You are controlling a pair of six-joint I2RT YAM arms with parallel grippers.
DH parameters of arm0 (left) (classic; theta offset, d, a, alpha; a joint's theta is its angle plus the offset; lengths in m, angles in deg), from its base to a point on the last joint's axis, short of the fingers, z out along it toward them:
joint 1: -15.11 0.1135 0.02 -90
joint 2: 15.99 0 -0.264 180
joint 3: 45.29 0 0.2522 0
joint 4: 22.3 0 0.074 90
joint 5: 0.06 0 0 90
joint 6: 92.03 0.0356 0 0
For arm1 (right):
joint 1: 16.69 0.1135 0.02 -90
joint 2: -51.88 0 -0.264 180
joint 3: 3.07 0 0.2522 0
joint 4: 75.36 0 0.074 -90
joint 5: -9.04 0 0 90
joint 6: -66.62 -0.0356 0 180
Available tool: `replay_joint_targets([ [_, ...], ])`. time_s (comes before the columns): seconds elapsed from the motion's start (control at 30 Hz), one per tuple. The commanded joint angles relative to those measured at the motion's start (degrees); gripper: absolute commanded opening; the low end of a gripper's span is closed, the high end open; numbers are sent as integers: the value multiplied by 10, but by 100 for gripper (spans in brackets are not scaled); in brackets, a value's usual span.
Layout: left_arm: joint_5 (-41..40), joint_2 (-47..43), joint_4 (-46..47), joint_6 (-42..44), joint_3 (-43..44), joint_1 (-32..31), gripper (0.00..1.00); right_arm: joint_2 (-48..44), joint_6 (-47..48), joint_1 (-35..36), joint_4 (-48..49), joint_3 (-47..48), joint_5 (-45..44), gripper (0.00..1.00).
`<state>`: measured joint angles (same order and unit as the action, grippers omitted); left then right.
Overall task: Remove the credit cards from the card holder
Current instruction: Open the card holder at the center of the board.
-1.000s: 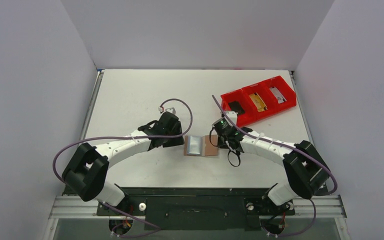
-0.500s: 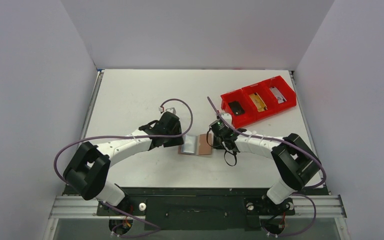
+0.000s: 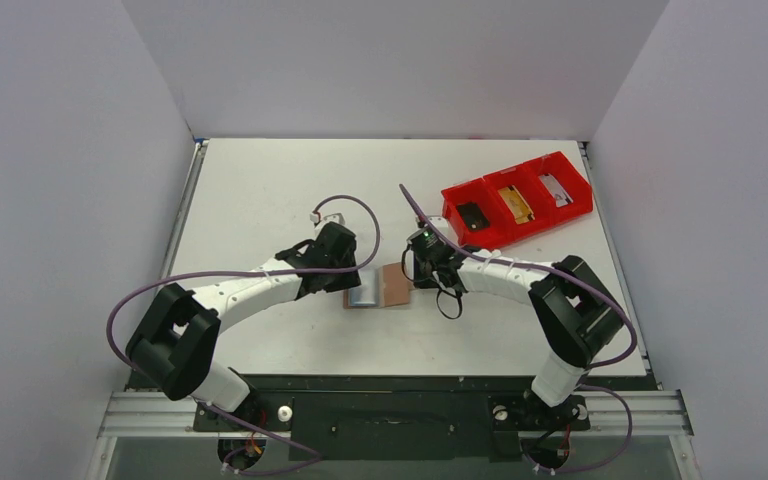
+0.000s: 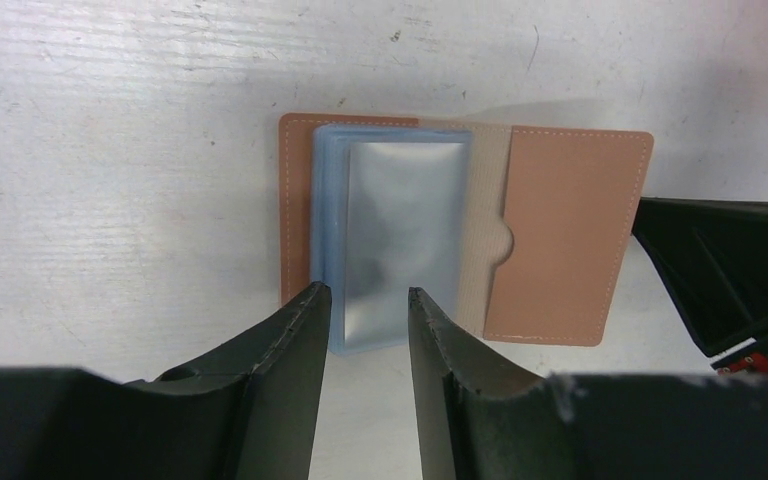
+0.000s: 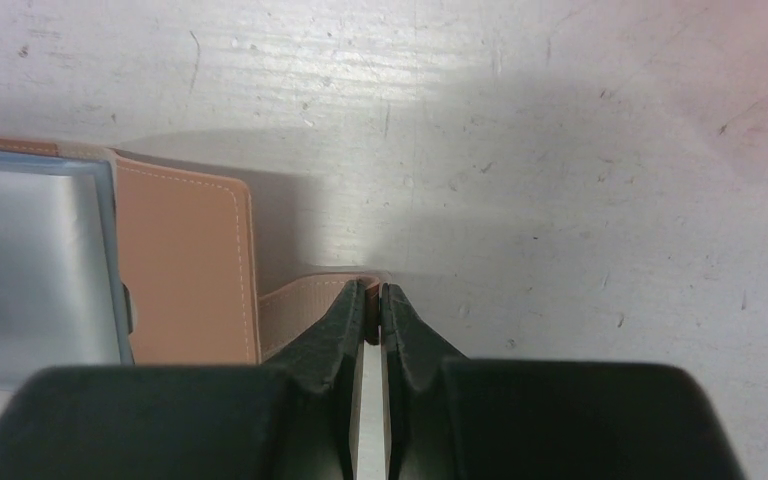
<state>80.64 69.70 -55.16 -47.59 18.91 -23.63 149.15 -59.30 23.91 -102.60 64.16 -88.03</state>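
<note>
The tan card holder (image 3: pixel 394 286) lies open on the table between the two arms. Its left half carries a blue-grey stack of credit cards (image 4: pixel 395 240) with a silvery top face. My left gripper (image 4: pixel 368 298) is open, its two black fingertips either side of the stack's near edge. In the left wrist view the holder's tan right flap (image 4: pixel 560 230) is bare. My right gripper (image 5: pixel 370 298) is shut on a tan strap sticking out from behind that flap (image 5: pixel 185 260), pinching the leather between its tips. From above, the right gripper (image 3: pixel 418 270) sits at the holder's right side.
A red compartment tray (image 3: pixel 490 238) with small items in its compartments stands at the back right. Purple cables loop over both arms. White walls close the table on three sides.
The right gripper has pulled the card holder leftward across the table. The left gripper's jaws have narrowed around the card stack's near edge.
</note>
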Motion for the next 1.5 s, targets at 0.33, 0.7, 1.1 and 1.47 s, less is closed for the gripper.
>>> replay_joint_targets([
  [0.33, -37, -26, 29, -14, -21, 31, 30, -90, 4, 7, -102, 100, -3, 43],
  [0.7, -37, -23, 25, -6, -15, 48, 30, -69, -25, 91, -129, 197, 29, 33],
  [1.1, -5, -33, 44, -6, -49, 83, 27, 50, -46, 67, -65, 177, 88, 18],
  [1.47, 39, 14, 88, 0, -60, 66, 20, 96, -36, 55, 1, 128, 103, 55],
])
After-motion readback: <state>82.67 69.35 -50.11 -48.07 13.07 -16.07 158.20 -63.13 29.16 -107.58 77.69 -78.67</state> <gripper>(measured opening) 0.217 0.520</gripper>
